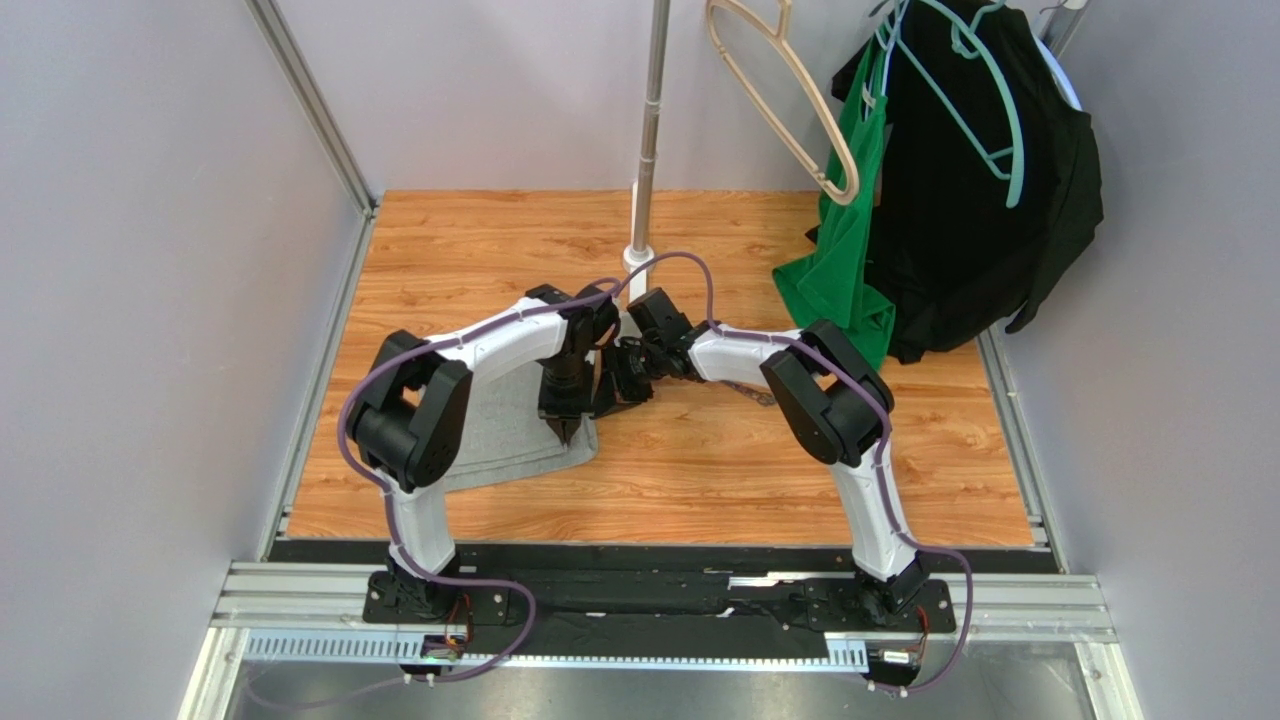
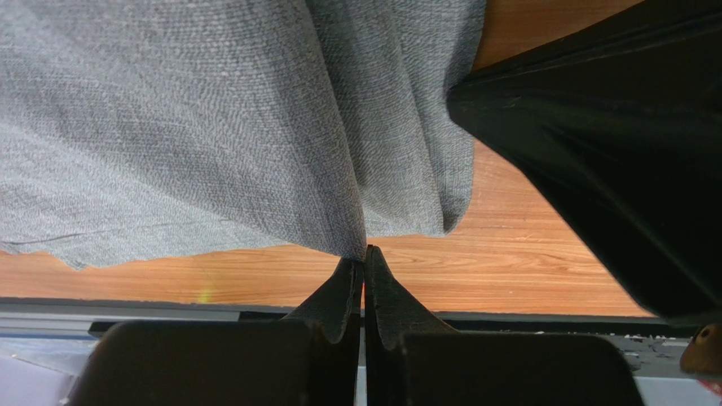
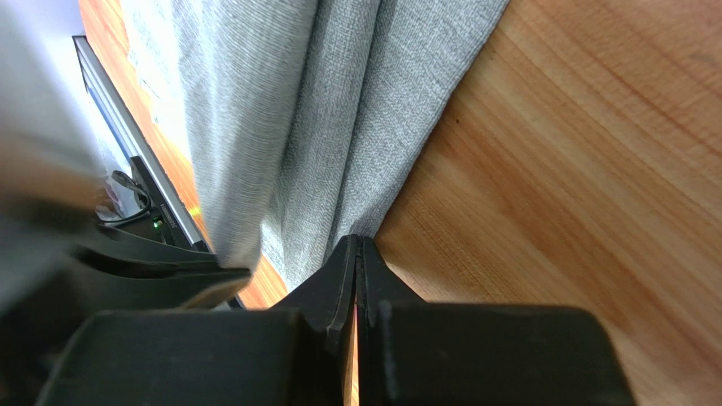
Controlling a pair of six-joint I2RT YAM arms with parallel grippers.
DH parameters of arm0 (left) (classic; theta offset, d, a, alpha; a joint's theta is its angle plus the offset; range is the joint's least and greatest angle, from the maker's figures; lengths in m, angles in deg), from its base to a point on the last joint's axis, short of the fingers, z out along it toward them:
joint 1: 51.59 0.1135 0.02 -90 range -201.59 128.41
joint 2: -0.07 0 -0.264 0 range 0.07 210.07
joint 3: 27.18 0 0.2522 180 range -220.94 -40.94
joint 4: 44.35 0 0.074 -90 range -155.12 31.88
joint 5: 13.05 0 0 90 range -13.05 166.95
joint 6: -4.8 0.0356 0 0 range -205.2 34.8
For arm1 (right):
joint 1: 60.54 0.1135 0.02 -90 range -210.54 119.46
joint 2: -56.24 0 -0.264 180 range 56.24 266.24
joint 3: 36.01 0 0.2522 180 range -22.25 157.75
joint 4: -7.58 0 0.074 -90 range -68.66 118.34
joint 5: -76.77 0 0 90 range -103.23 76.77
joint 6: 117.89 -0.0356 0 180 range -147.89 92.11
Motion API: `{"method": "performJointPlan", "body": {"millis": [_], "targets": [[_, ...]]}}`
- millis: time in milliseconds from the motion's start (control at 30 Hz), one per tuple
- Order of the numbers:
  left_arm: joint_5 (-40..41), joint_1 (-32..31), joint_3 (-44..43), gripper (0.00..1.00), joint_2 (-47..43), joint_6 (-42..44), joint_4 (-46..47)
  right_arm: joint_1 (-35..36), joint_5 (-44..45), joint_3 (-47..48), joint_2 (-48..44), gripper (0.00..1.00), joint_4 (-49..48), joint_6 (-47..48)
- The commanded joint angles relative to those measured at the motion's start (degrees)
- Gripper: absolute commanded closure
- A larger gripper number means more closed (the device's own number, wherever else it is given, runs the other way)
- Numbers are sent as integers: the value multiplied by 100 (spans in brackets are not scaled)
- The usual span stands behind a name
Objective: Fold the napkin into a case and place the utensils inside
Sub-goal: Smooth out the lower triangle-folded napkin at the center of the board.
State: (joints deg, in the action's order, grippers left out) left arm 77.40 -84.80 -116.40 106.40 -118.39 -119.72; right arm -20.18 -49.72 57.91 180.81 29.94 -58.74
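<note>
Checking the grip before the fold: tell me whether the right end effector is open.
No, the right end effector is pinched shut on an edge of the napkin.

Robot lab test cell. The bench is boxed in by plain grey panels [image 1: 150, 300] on aluminium framing [image 1: 313, 98]. The left arm [image 1: 451, 360] and right arm [image 1: 842, 405] are bolted to a slotted aluminium rail [image 1: 1037, 608], with purple cables [image 1: 349, 432] run exposed. A wood-grain tabletop [image 1: 721, 465] is fitted. Garments are hung on a metal pole [image 1: 651, 120].
</note>
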Motion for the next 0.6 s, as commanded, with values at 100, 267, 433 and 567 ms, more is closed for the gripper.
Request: {"method": "performJointPlan", "body": {"millis": [100,267,433,567], "targets": [[-325,-194,-460,100,257,-232,-71,33,151,-80,-135,99,-25,0],[-633,-326,-522,100,363,-267,8,42,133,-62,-82,100,-16,-18],[-983,-388,-408,100,354,-337,218,42,238,-106,-117,100,10,-26],[-1284,-388,-215,100,310,-416,518,34,230,-62,-82,100,54,0]]}}
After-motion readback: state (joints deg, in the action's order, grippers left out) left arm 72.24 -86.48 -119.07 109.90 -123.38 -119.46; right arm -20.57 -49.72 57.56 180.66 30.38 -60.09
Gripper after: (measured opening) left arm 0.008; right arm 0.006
